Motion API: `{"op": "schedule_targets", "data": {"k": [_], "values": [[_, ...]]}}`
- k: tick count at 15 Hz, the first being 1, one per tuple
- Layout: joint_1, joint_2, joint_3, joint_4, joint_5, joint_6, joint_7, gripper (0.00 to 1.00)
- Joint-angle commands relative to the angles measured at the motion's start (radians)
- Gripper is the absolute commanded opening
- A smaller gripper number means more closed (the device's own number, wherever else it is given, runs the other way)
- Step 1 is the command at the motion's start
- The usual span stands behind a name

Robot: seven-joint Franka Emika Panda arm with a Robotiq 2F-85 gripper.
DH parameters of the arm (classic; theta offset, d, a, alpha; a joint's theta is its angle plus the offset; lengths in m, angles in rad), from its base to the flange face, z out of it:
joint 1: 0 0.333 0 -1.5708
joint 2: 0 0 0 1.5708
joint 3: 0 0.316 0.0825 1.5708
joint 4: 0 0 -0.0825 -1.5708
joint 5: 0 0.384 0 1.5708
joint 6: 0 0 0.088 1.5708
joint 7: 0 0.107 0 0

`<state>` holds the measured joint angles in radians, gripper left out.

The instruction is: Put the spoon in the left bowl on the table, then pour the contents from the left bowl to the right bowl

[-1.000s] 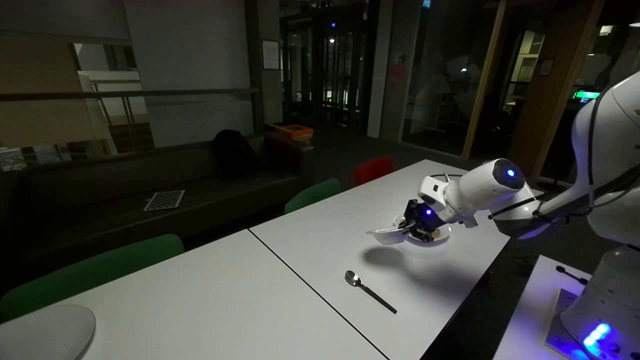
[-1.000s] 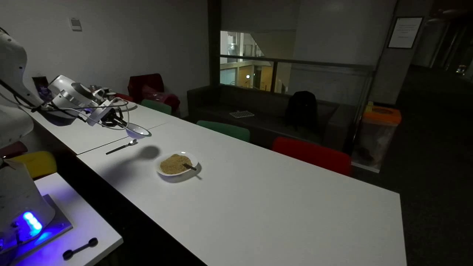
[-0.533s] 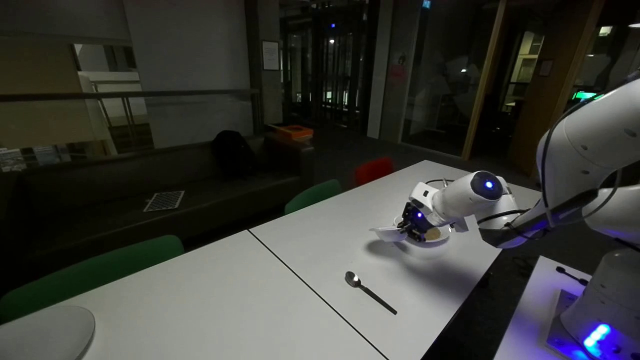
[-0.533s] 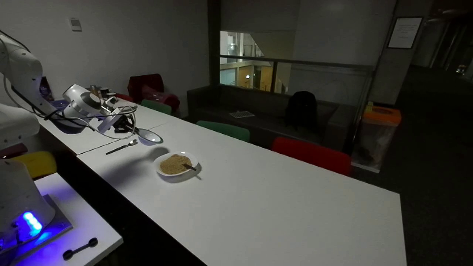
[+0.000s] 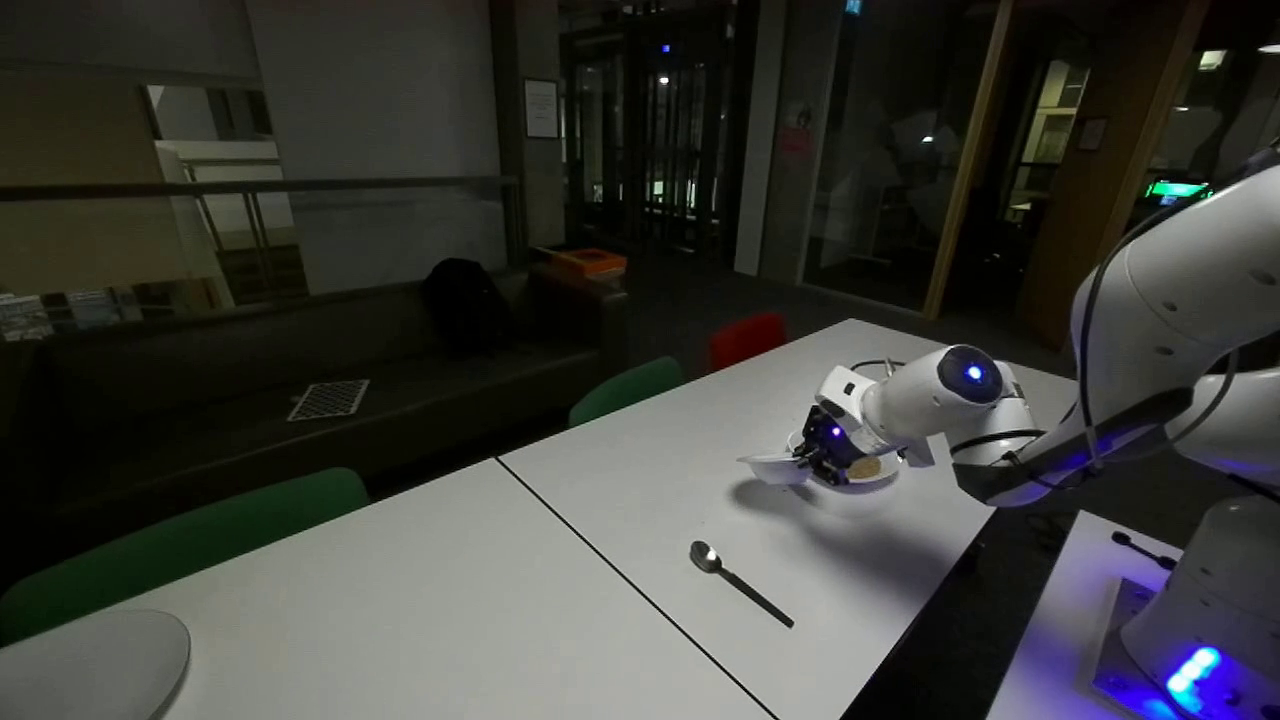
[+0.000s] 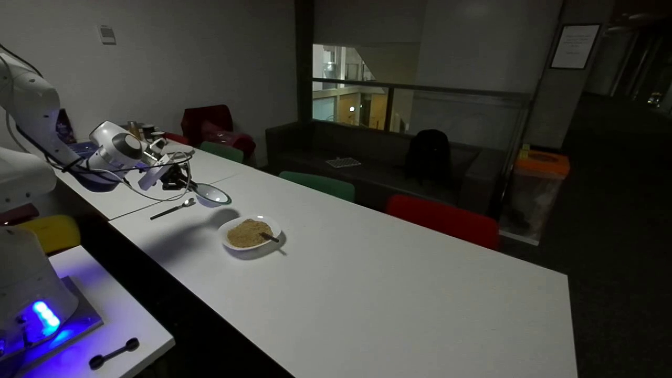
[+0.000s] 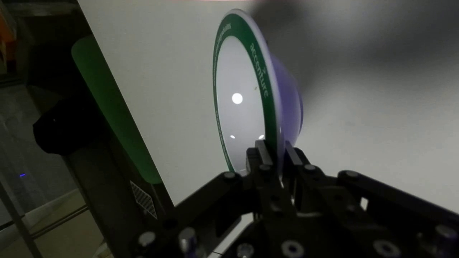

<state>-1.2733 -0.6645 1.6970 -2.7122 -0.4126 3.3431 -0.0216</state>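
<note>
The end effector (image 7: 278, 150) pinches the near-empty left bowl (image 7: 247, 93) by its rim, above the surface (image 6: 367, 273). Toward half-past four in an exterior view, the right bowl (image 6: 222, 232) holds the contents (image 6: 245, 234) and apparently the spoon (image 6: 270, 237): both steps look done.

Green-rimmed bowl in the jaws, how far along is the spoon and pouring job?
Both steps look done: a dark spoon sticks out of tan contents in the white bowl, and the green-rimmed bowl looks nearly bare inside. In hand: that bowl, its rim in the jaws above the table. Left: probably just setting it down.
</note>
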Motion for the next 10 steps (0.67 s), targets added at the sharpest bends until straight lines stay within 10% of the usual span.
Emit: {"op": "schedule_targets", "data": {"k": [1, 10], "values": [[0.005, 0.006, 0.018, -0.01, 0.071, -0.004, -0.062, 0.03], [-0.016, 0.011, 0.078, -0.015, 0.098, -0.016, -0.072, 0.03]]}}
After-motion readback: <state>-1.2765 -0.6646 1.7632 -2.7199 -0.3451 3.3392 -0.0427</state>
